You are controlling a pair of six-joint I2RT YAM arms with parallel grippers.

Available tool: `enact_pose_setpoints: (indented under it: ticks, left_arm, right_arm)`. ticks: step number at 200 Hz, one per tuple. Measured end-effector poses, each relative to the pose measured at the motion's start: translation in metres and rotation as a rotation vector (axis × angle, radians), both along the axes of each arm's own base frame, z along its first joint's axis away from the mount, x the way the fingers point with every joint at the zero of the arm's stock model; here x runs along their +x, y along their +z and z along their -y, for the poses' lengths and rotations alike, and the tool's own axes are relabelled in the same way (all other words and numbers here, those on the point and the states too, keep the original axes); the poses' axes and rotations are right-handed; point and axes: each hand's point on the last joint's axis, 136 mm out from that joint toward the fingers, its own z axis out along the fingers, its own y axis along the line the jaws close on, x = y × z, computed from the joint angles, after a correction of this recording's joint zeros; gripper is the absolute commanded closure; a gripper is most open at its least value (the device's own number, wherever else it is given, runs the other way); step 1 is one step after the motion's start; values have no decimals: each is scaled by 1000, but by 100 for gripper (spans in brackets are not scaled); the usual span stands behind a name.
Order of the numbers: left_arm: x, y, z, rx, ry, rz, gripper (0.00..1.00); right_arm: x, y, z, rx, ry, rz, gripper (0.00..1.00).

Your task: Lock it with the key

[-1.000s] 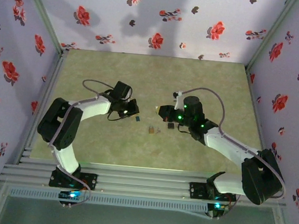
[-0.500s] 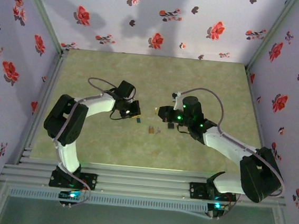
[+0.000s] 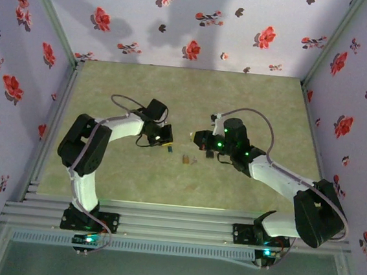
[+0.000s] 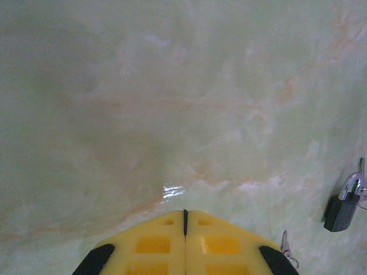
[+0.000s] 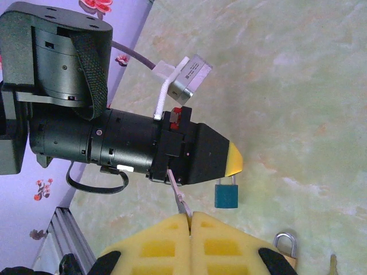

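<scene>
A pale green marbled worktop (image 3: 188,92) enclosed by lilac walls (image 3: 182,20) printed with red flowers; both arms reach in toward its centre.

Right gripper (image 5: 190,220): yellow fingers pressed together. A thin metal blade, apparently the key (image 5: 179,196), projects from the seam between them and seems to be pinched there, though the contact itself is hidden.

Left gripper (image 4: 184,220): fingers likewise pressed together, with the blue padlock's shackle between them; its tip points right, toward the other arm.

Blue padlock (image 5: 227,195): held by its shackle in the left gripper, its body just beside the left tip and a little nearer than it. From the right gripper it lies to the left and slightly near. In the right wrist view its long axis runs roughly in line with the fingers, shackle toward the left gripper and body base toward the right gripper. If this is the lock meant, the keyway probably faces the key, slightly off line to one side. The left arm already holds it.

Farther out: a brass padlock (image 5: 285,245) near the right gripper and a dark padlock (image 4: 342,205) to the right, both apart from the blue one.
</scene>
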Motion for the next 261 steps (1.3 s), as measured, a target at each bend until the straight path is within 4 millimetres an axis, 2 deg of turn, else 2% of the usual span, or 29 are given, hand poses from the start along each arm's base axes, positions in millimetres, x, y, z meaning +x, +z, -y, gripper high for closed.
enact_pose_setpoints:
  ticks: [76, 261]
  left_arm:
    - [-4, -5, -2, 30, -17, -17, 100]
    - [-6, -12, -3, 69, -46, -49, 83]
  right_arm:
    - [-1, -2, -1, -2, 4, -4, 100]
    - [-2, -7, -6, -7, 22, -20, 100]
